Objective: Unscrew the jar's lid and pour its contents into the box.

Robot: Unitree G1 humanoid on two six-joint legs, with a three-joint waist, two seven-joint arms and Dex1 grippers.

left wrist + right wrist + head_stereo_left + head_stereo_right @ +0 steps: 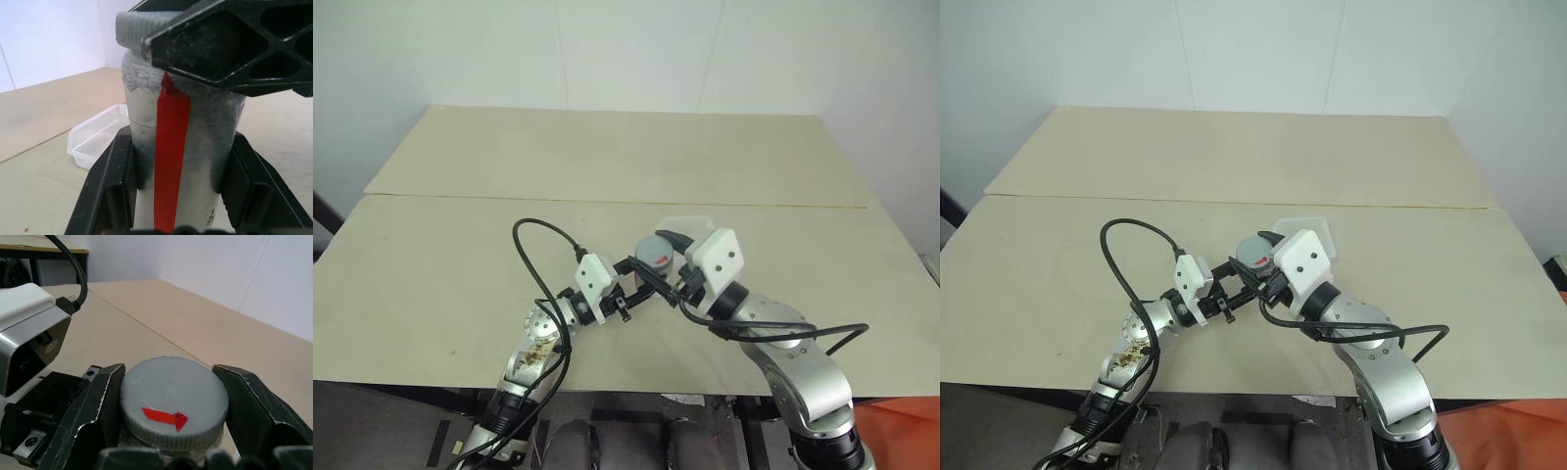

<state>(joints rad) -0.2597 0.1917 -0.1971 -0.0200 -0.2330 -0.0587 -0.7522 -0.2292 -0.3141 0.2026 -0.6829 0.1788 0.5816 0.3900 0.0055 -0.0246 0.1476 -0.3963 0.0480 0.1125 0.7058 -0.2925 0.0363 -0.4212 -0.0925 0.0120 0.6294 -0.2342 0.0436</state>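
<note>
Lid-unscrew step: jar clamped, lid gripped.

Jar (181, 147) is held upright above desk (431, 284) centre, pinched at its wall by L tool (178, 191). R tool (173, 406) is pressed onto the lid (173, 399) from both sides. For a clean turn, lid grip is best kept square w/ jar axis, body clamp firm, no tilt, so contents aren't spilled. Box (98, 137) lies on the desk just beyond the jar, approx. 1 o'clock. Ample free desk at 9, 12 & 3 o'clock; near edge at 6 is close.
</note>
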